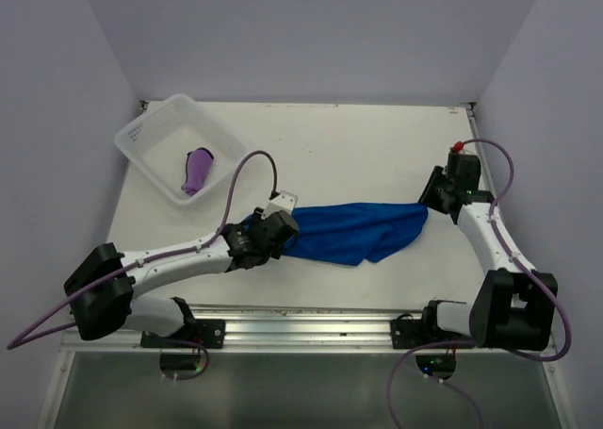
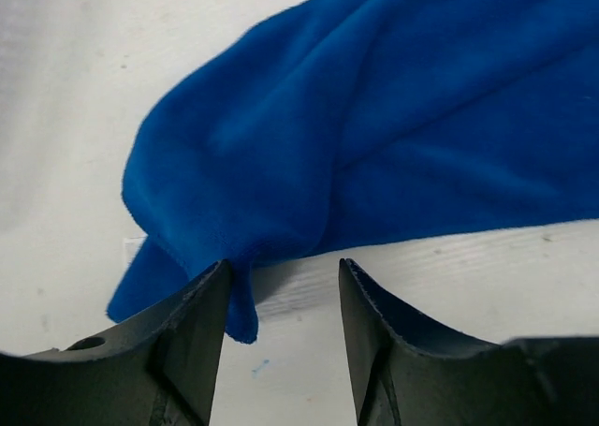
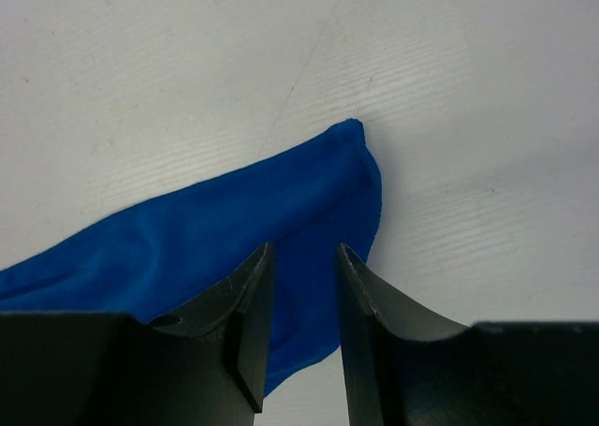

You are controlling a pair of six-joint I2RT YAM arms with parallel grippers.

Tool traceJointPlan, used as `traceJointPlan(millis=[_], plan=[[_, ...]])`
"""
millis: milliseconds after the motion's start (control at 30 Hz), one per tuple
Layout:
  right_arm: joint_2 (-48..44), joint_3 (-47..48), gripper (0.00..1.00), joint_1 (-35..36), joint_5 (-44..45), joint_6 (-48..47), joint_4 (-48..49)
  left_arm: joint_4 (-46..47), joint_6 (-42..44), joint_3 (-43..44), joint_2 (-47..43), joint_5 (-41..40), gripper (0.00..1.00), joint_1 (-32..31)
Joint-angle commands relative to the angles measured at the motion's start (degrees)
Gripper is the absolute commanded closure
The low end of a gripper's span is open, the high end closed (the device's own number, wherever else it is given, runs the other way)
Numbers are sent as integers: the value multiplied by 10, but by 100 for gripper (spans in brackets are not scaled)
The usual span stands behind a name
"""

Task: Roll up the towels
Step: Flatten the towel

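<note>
From above, the blue towel (image 1: 353, 229) lies in a long band across the middle of the frame on the counter (image 1: 330, 146), wider and rumpled toward its right end. The left tool (image 1: 281, 225) sits at the towel's left end, and the right tool (image 1: 431, 197) is just beside its right tip. From this height I cannot tell how far either tool is open. In the upper left of the frame stands the basket (image 1: 141, 135), set at an angle, with the purple towel (image 1: 198, 170) bunched inside it, well apart from the blue one.

In the left wrist view the blue towel (image 2: 374, 126) fills the upper right of the frame, folded in soft ridges on the counter (image 2: 65, 117). One corner droops to the lower left and touches the inner face of the finger (image 2: 182, 346) there. The left tool (image 2: 281, 300) is well open with bare counter between its fingers, and it grips nothing.

In the right wrist view the towel's (image 3: 215, 229) rounded tip reaches the frame's centre, and the cloth runs off the left edge over the counter (image 3: 449, 98). The right tool (image 3: 303, 300) is parted only narrowly, directly over the cloth, which shows through the gap between the fingers (image 3: 245, 323); nothing looks pinched
</note>
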Motion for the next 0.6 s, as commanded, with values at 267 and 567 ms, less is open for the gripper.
traceJointPlan(millis=[267, 567], plan=[[-6, 14, 67, -3, -33, -1, 8, 186, 4, -91, -156, 108, 26, -4], [9, 1, 72, -1, -75, 1, 28, 162, -158, -180, -232, 165, 23, 163]])
